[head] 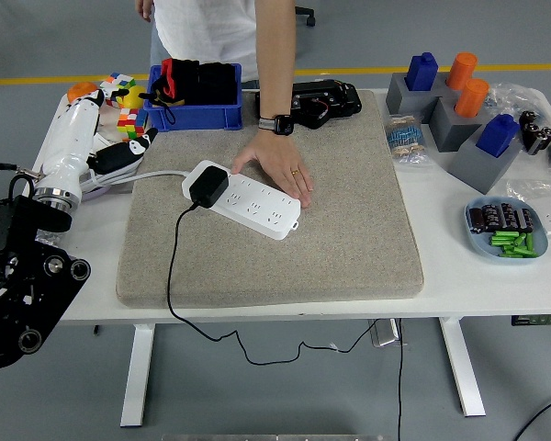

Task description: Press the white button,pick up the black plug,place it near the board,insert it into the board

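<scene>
1 white power board (pixel 248 200) with 1 black plug (pixel 208 186), centre. 2 orange cylinders (pixel 467 83) and 2 blue blocks (pixel 459 99) at 2 o'clock. 1 blue bin (pixel 195 114) at 11 o'clock.

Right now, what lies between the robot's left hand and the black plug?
In the head view, the left hand is off at the mat's left edge, and only bare grey mat and the power strip's white cable separate it from the black plug.

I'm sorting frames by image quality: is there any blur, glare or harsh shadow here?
Head view: lighting is even, shadows soft. The power strip and black plug look sharp, without glare. The left hand looks slightly soft; the wide lens makes the table's edges fan outward.
</scene>
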Robot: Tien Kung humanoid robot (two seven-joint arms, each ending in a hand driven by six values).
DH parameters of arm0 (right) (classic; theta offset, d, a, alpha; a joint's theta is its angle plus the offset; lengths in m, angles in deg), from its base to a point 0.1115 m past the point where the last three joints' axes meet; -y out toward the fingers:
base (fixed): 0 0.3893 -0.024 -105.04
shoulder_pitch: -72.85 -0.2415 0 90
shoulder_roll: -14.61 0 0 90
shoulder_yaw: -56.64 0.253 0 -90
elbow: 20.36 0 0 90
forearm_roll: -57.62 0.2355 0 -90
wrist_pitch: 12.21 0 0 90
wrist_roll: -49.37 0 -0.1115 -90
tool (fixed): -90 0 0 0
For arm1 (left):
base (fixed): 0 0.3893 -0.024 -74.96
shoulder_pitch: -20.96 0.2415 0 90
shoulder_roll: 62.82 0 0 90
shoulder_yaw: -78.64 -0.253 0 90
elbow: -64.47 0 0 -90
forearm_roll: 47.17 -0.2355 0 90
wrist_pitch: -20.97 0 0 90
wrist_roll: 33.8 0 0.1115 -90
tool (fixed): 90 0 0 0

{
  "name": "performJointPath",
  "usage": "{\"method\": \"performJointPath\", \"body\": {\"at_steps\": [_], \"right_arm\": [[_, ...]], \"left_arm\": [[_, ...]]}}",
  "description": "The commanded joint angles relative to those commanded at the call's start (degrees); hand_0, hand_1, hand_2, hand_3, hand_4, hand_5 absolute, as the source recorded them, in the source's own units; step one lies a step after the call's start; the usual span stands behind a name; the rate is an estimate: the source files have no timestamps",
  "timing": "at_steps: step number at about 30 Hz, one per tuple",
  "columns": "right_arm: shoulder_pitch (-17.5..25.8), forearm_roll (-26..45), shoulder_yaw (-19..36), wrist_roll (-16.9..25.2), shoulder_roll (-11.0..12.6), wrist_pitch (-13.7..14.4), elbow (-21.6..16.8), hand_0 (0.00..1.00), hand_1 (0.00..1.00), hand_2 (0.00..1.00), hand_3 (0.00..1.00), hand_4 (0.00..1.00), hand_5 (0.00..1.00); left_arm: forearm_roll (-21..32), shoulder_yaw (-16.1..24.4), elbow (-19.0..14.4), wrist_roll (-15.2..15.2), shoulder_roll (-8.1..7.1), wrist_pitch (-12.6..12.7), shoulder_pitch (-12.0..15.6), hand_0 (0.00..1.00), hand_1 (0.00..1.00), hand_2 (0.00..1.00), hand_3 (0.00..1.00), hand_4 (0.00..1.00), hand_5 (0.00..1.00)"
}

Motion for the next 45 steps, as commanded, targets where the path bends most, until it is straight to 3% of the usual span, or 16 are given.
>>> {"method": "performJointPath", "body": {"at_steps": [9, 18, 32, 45], "right_arm": [[-0.4, -0.8, 1.6, 0.0, 0.5, 0.0, -0.4, 0.821, 0.653, 0.655, 0.631, 0.754, 0.491], [-0.2, -1.5, 2.6, -0.1, 0.6, -0.1, -0.6, 0.822, 0.653, 0.654, 0.631, 0.754, 0.49], [-0.4, -2.0, 2.7, -0.3, 1.2, -0.3, -1.2, 0.821, 0.653, 0.654, 0.632, 0.754, 0.491], [0.7, -2.6, 3.9, -0.3, 1.0, -0.4, -1.1, 0.822, 0.654, 0.655, 0.632, 0.754, 0.492]], "left_arm": [[-1.1, 9.8, -2.4, 1.4, 0.69, 0.8, 2.7, 0.913, 0.896, 0.818, 0.789, 0.811, 0.425], [-1.7, 13.9, -3.5, 1.8, 0.77, 0.7, 4.3, 0.912, 0.892, 0.816, 0.784, 0.807, 0.419], [-2.3, 15.4, -4.3, 1.6, -0.39, 0.6, 5.1, 0.911, 0.89, 0.814, 0.783, 0.807, 0.412], [-2.4, 15.1, -4.9, 1.5, 0.03, 0.2, 6.2, 0.912, 0.885, 0.813, 0.781, 0.806, 0.41]]}}
